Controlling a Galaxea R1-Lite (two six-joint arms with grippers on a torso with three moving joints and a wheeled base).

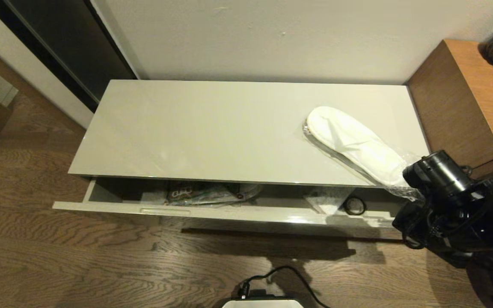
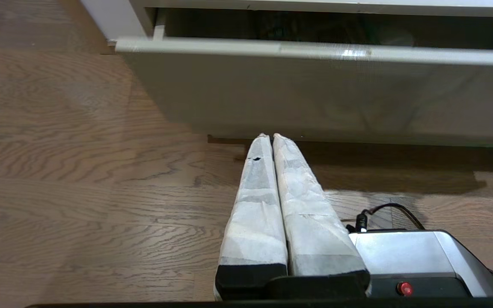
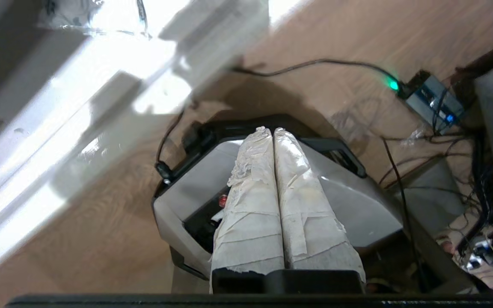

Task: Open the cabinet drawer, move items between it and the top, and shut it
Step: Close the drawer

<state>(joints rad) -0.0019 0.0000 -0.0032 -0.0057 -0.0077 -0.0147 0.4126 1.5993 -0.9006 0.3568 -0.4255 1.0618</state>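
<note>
Slipper (image 1: 355,145) in clear plastic lies on the top (image 1: 212,128) at the centre right of the head view, its long axis running diagonally from the upper left down toward the lower right, with the wrap's tail reaching the front edge of the panel. The cabinet drawer (image 1: 229,212) stands pulled out below that edge, and inside it the tissue pack (image 1: 330,200) sits toward the right, just beside a small black tape ring (image 1: 354,205), while a printed packet (image 1: 203,193) lies further left. The right arm, at the lower right of the head view, is the nearer one: its body overlaps the slipper's lower end in that view. The right gripper (image 3: 272,130) has its jaws pressed together and empty, pointing away from the cabinet toward the robot's base (image 3: 357,205) and the floor. The left gripper (image 2: 271,137), likewise closed on nothing, hangs low before the drawer front and well apart from both items. Judging from this, the next move falls to the right arm, which must push the drawer shut.
</note>
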